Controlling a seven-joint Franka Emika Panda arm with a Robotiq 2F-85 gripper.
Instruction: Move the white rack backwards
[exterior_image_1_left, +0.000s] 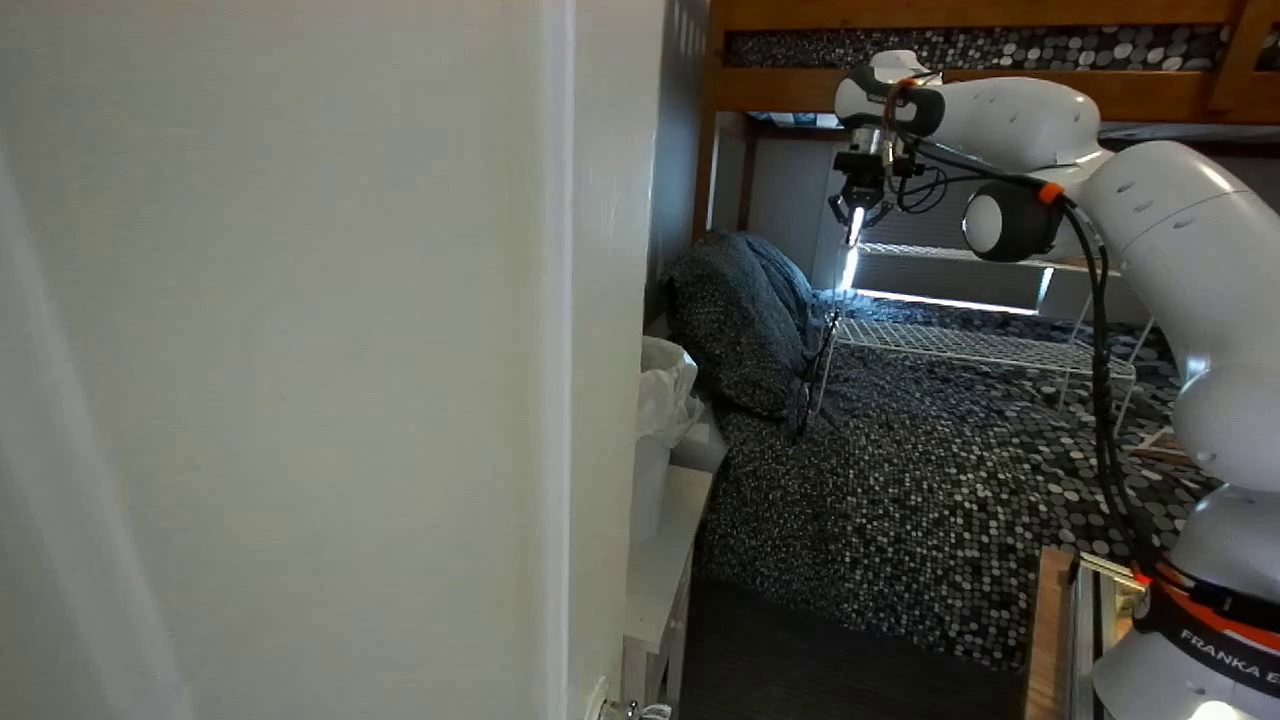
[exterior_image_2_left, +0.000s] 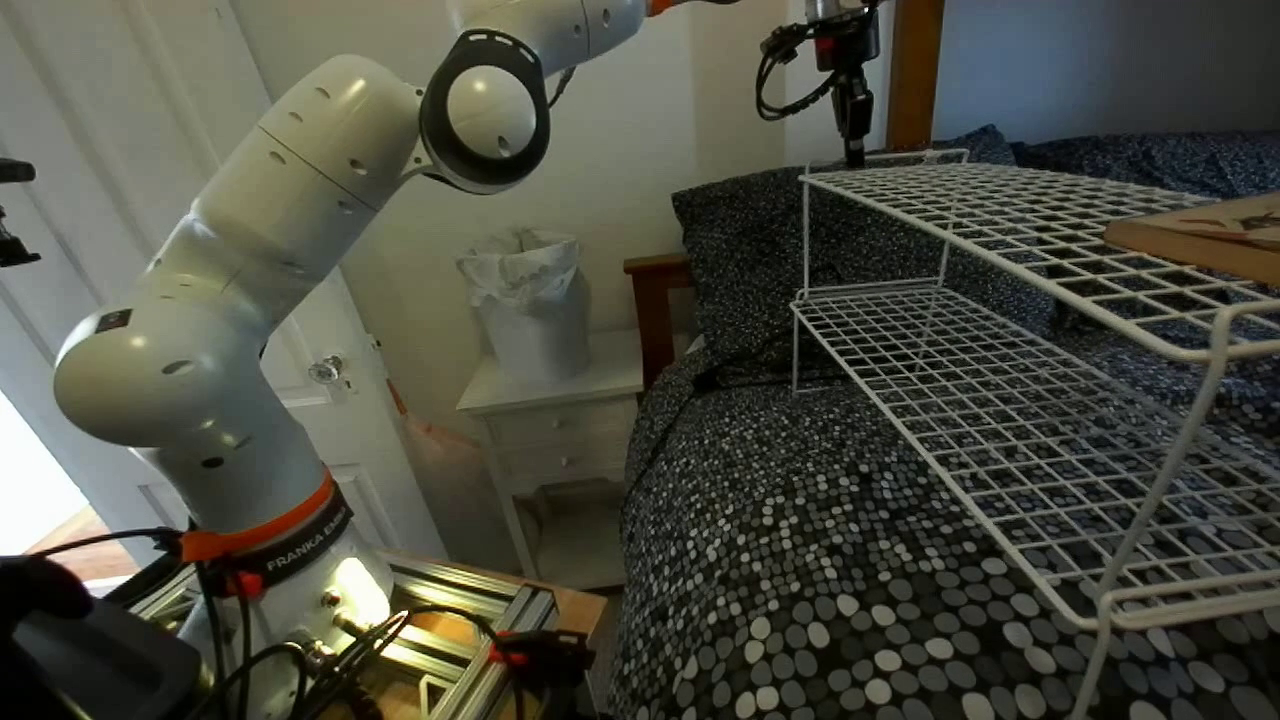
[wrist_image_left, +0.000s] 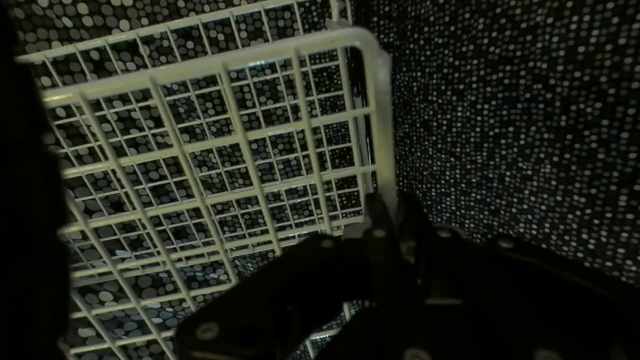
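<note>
The white rack (exterior_image_2_left: 1000, 400) has two mesh shelves on thin legs and stands upright on the bed. It also shows in an exterior view (exterior_image_1_left: 960, 345), partly behind the arm. My gripper (exterior_image_2_left: 855, 160) points down at the end of the top shelf nearest the wall, and it also shows in an exterior view (exterior_image_1_left: 857, 215). In the wrist view, the fingertips (wrist_image_left: 390, 202) are close on both sides of the end rail of the rack (wrist_image_left: 382, 130), shut on it. The lower part of that rail is hidden by the dark fingers.
A flat wooden item (exterior_image_2_left: 1190, 240) lies on the top shelf. A dark grey-blue bundle (exterior_image_1_left: 740, 320) leans close by the rack's gripped end. A white bin (exterior_image_2_left: 540, 310) stands on a small cabinet beside the bed. A wooden post (exterior_image_2_left: 915, 75) and bunk beam (exterior_image_1_left: 1150, 95) are near the arm.
</note>
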